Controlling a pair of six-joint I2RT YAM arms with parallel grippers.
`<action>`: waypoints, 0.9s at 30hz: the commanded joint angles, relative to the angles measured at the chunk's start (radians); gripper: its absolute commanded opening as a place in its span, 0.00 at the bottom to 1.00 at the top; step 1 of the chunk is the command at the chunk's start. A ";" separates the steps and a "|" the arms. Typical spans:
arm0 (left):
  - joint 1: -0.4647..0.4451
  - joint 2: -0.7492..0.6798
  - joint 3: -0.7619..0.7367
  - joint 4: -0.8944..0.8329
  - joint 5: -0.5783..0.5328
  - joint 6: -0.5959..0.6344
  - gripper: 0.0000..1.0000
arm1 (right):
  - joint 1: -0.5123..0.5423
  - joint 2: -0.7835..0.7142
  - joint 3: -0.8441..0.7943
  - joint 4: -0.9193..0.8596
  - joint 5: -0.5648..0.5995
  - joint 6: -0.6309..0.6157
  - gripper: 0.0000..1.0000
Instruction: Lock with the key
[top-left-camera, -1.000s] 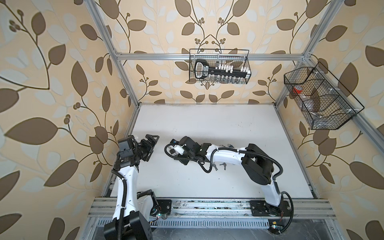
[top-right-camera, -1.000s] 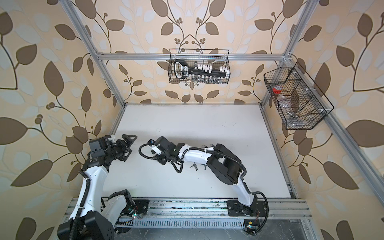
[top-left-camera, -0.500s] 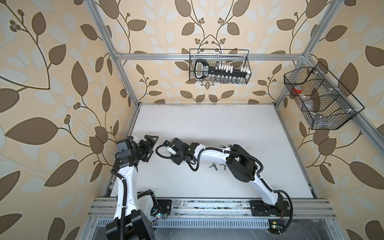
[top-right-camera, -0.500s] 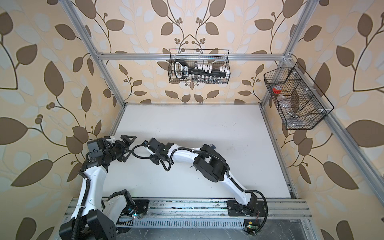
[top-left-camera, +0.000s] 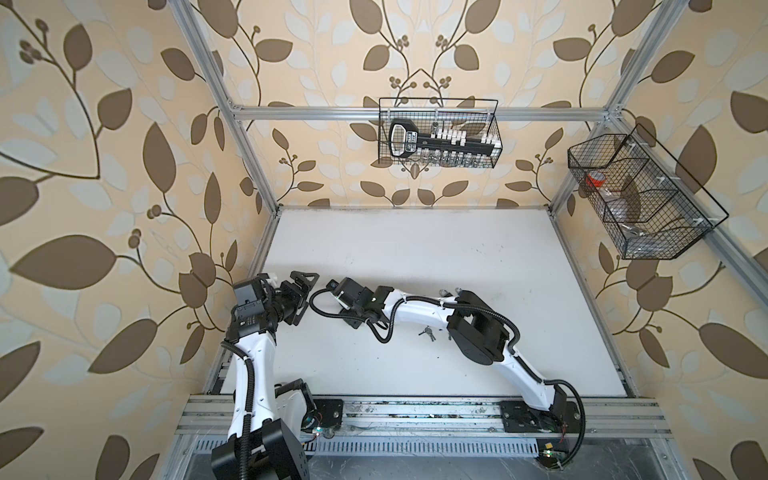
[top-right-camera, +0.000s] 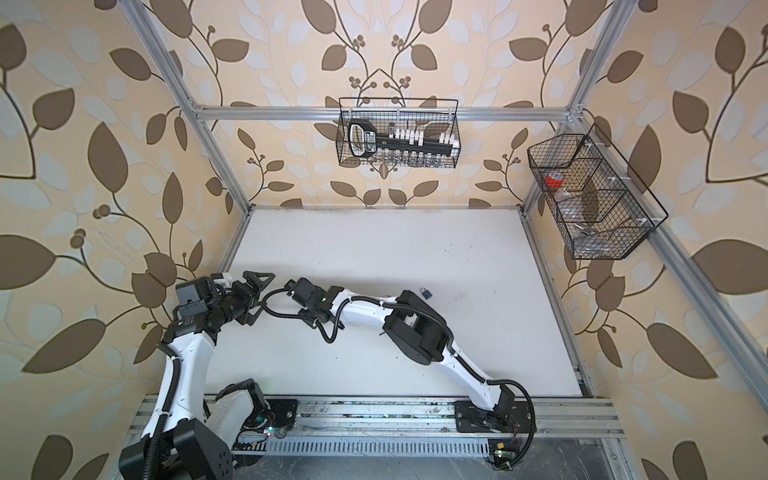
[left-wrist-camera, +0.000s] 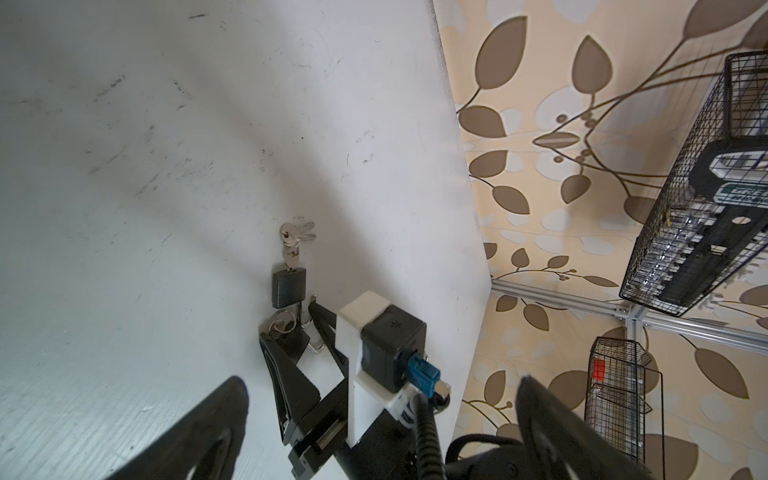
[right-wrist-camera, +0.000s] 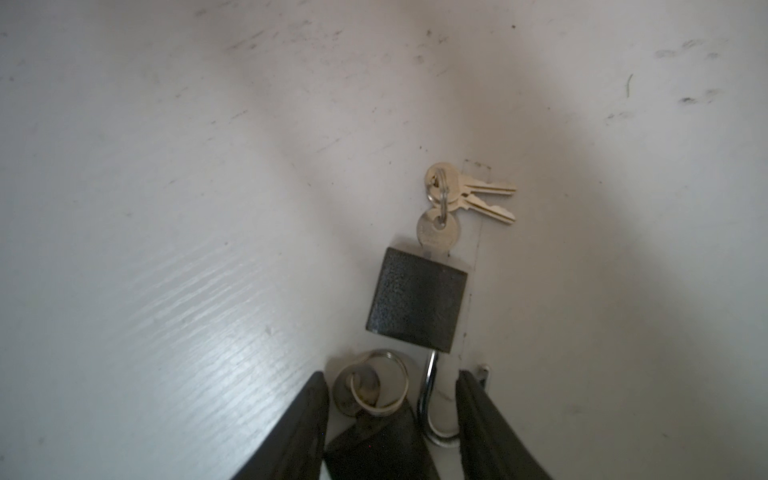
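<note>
The padlock (right-wrist-camera: 415, 299) lies flat on the white table (right-wrist-camera: 166, 208), right in front of the right claw (right-wrist-camera: 390, 374). This is toward the left side of the table, where the two claws come near each other. I cannot pick the padlock out in the top views. It is a small black block with a bumpy skin and a shiny metal loop (right-wrist-camera: 430, 399). I think it is hard, heavy for its size, and will not bend or break. The bumpy black block looks like the best place to grab, with one finger on each side edge. The shiny loop looks slippery. The key (right-wrist-camera: 434, 235) sits in the end of the block away from the loop, and only its flat round head shows. That head is the part to pinch and turn. Two spare keys (right-wrist-camera: 478, 195) hang with it on a ring, and I think they will flop about and tug a little. The long line of the padlock runs from loop to key. The loop end points at the right claw and the key end points away from it. One leg of the loop goes into the block and the other tip sits free, so I think the padlock is not shut yet. The right claw is about half wide, with part of the loop between its fingers, and I see it squeezing nothing. A second ring (right-wrist-camera: 370, 388) and a dark thing (right-wrist-camera: 374, 451) that I cannot name lie there too. The left claw (top-left-camera: 302, 296) is wide and holds nothing.
</note>
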 joint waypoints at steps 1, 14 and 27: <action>0.010 -0.001 -0.005 0.033 0.050 0.008 0.99 | 0.006 -0.035 -0.078 -0.029 0.023 0.018 0.51; -0.224 0.076 0.022 0.024 -0.014 0.090 0.99 | -0.067 -0.206 -0.363 0.052 0.041 0.071 0.52; -0.373 0.102 0.003 0.071 -0.073 0.056 0.99 | -0.140 -0.252 -0.444 0.056 0.057 0.024 0.63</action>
